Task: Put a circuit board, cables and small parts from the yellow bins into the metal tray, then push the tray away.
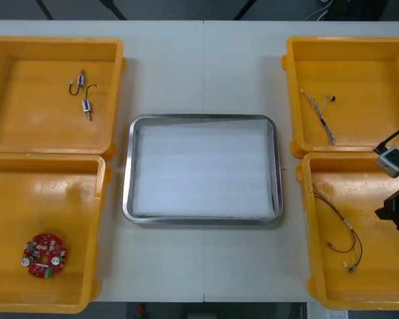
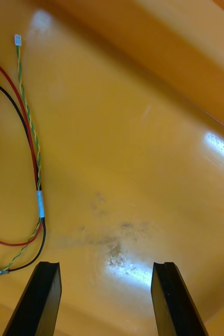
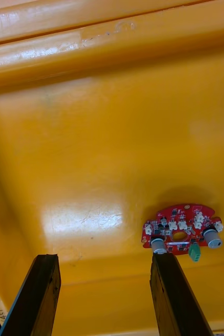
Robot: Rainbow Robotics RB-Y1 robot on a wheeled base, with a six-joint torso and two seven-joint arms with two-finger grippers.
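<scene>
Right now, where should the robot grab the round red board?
By its thin outer rim, from straight above, I'd guess. The circuit board lies flat in the near-left yellow bin, bumpy parts up, so opposite edges suit the open left gripper. The right gripper hangs open over the near-right yellow bin.
</scene>
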